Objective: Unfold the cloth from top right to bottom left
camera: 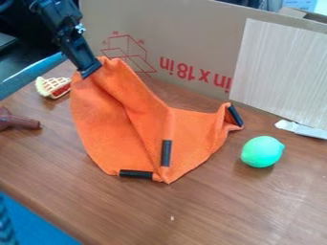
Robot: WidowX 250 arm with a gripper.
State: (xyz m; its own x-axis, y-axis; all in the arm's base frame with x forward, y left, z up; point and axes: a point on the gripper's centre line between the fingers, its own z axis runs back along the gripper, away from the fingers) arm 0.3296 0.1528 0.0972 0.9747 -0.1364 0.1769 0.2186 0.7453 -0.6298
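Note:
The black gripper (pixel 89 71) comes down from the upper left and is shut on the top left corner of the orange cloth (pixel 121 122), holding that part raised above the wooden table. From there the cloth hangs in long folds, and its lower and right parts lie on the table. Black strips mark it at the bottom edge, near the lower middle and at the right corner, which is curled up. What lies beneath the raised part is hidden by the cloth.
Right of the cloth sits a green ball-like toy (pixel 262 151). A small pie-slice toy (pixel 53 87) lies left of the gripper, with a brown object (pixel 19 123) at the left edge. A cardboard box (pixel 191 28) stands along the back of the table (pixel 211 206).

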